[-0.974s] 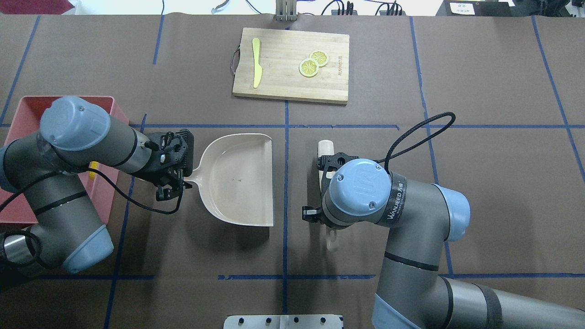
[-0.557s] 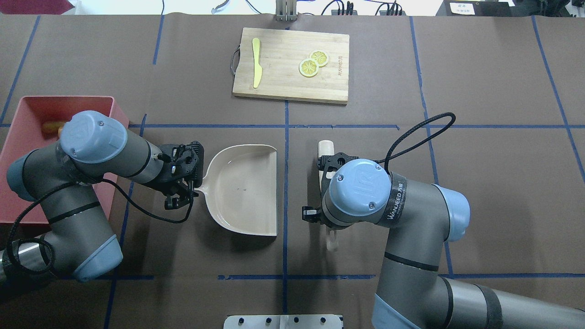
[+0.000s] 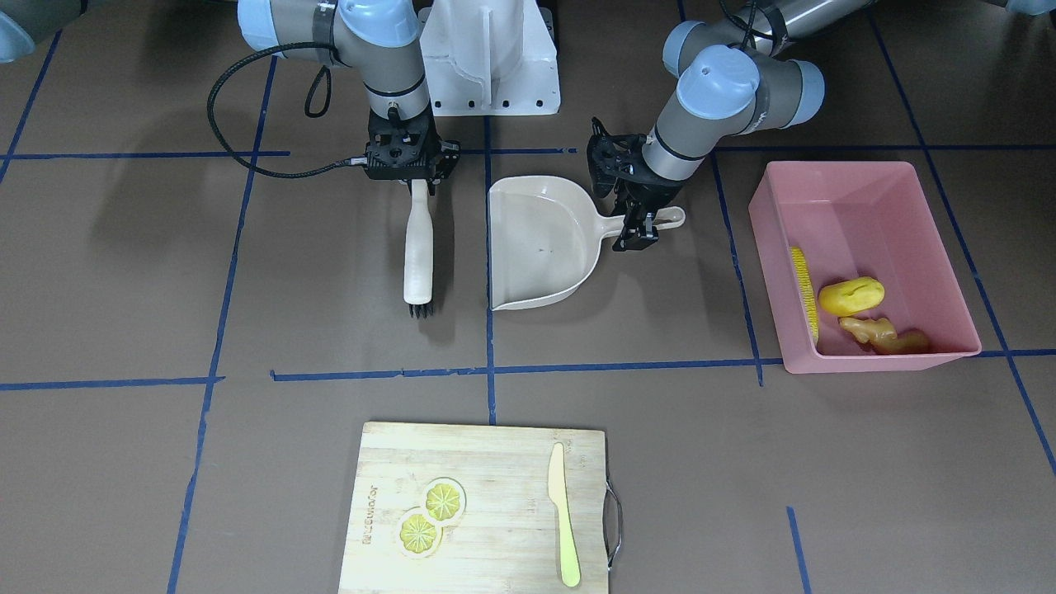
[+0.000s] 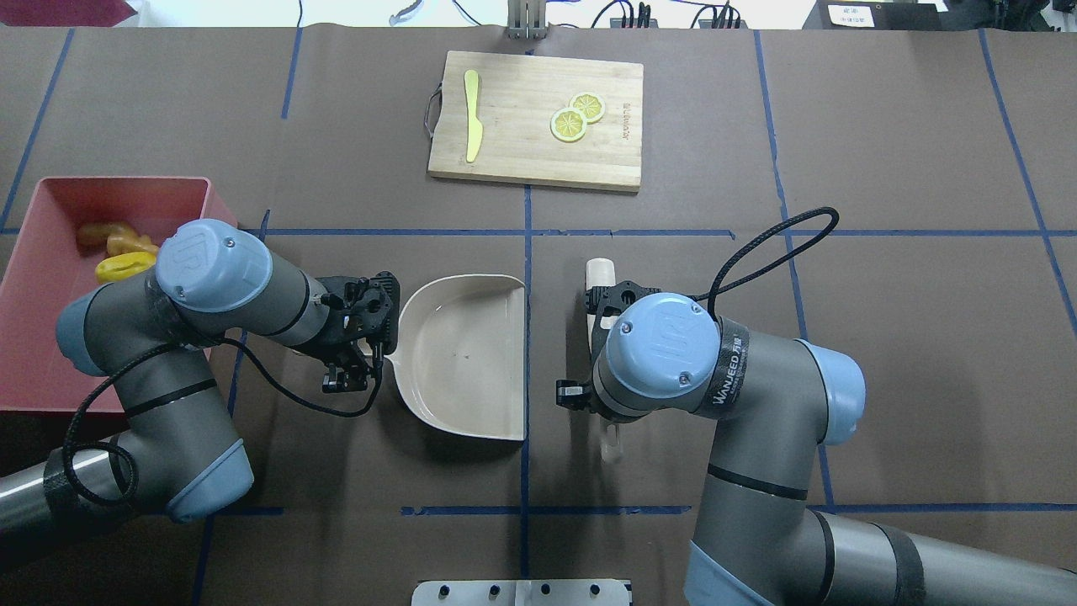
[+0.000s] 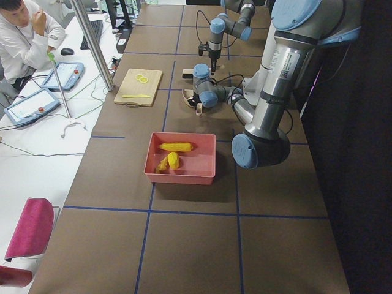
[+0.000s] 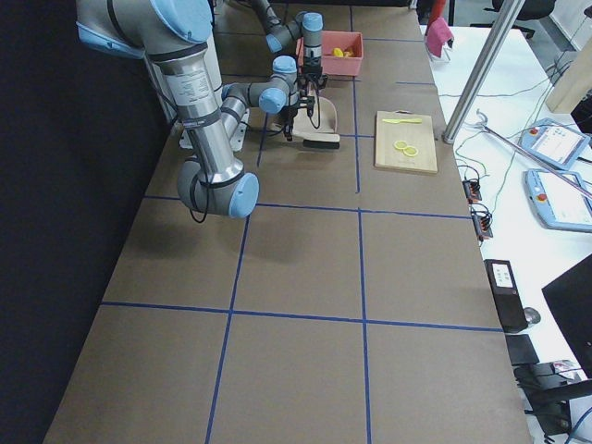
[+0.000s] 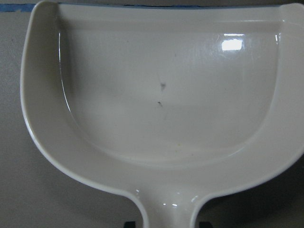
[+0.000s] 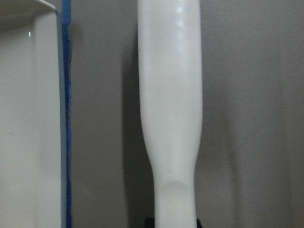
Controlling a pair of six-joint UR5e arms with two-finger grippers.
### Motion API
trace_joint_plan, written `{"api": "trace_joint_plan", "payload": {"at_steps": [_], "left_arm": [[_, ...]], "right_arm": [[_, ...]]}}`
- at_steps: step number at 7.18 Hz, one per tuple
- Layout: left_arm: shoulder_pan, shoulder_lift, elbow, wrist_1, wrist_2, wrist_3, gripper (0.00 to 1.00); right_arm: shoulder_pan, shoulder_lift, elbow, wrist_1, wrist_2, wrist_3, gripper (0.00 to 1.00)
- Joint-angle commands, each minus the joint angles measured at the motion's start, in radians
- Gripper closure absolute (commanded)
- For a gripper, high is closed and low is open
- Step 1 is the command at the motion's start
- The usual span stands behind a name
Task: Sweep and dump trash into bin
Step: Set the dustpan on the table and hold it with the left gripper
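The pink bin (image 3: 858,214) stands at the table's left side, also in the overhead view (image 4: 42,278). In it lie the corn cob (image 3: 800,289), the yellow potato-like lump (image 3: 851,295) and the tan ginger root (image 3: 883,334). My left gripper (image 3: 642,221) is opening around the handle of the beige dustpan (image 3: 536,243), which is empty and lies near the table's middle (image 4: 463,353). My right gripper (image 3: 412,172) is shut on the handle of a pale brush (image 3: 418,247) that lies flat just right of the dustpan's open edge.
A wooden cutting board (image 4: 536,118) at the far middle carries a pale yellow-green knife (image 4: 473,126) and two lemon slices (image 4: 577,116). The robot's base plate (image 3: 491,58) is at the near edge. A person (image 5: 24,37) sits beyond the table's far side.
My left arm has carried the dustpan to the right, away from the bin and toward the centre line, uncovering the trash in the bin. The right arm and brush have not moved.
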Motion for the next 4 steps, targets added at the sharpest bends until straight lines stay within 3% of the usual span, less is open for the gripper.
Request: {"api": "trace_joint_plan", "payload": {"at_steps": [1,4], "left_arm": [[-0.007,-0.002,-0.025,0.006,0.000,-0.005,0.00],[-0.084,0.018,-0.158,0.068,-0.007,-0.008,0.00]], "right_arm": [[0.000,0.000,0.000,0.000,0.001,-0.001,1.00],[0.000,-0.002,0.000,0.000,-0.004,-0.001,1.00]]}}
